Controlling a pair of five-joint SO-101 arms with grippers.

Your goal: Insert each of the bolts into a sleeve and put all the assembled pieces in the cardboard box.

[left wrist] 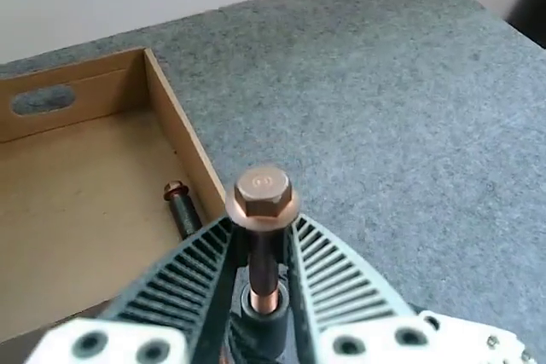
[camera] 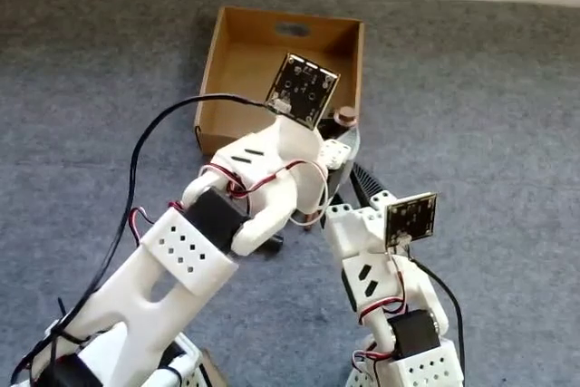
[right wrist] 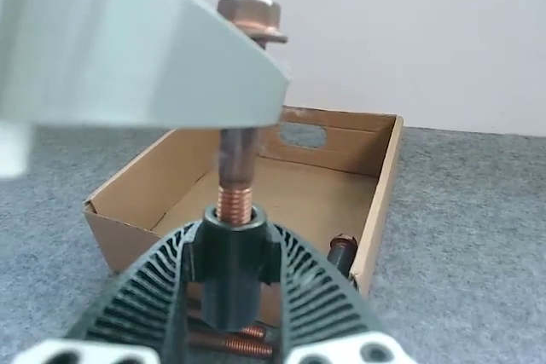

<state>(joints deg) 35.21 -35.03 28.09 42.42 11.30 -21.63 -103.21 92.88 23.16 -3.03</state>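
Observation:
A copper bolt (left wrist: 264, 194) stands upright with my left gripper (left wrist: 263, 224) shut on its shank just under the hex head. Its threaded end (right wrist: 235, 204) sits in the top of a black sleeve (right wrist: 229, 272), and my right gripper (right wrist: 230, 236) is shut on that sleeve. In the high view both grippers meet beside the front right corner of the cardboard box (camera: 210, 70), with the bolt head (camera: 345, 117) showing above them. One assembled piece (left wrist: 181, 208) lies inside the box against its right wall.
Grey carpet (camera: 489, 115) covers the table. A loose copper bolt (right wrist: 230, 343) lies on the carpet below the right gripper, in front of the box wall (right wrist: 128, 210). The left arm (camera: 181, 260) crosses the middle and hides the floor beneath it.

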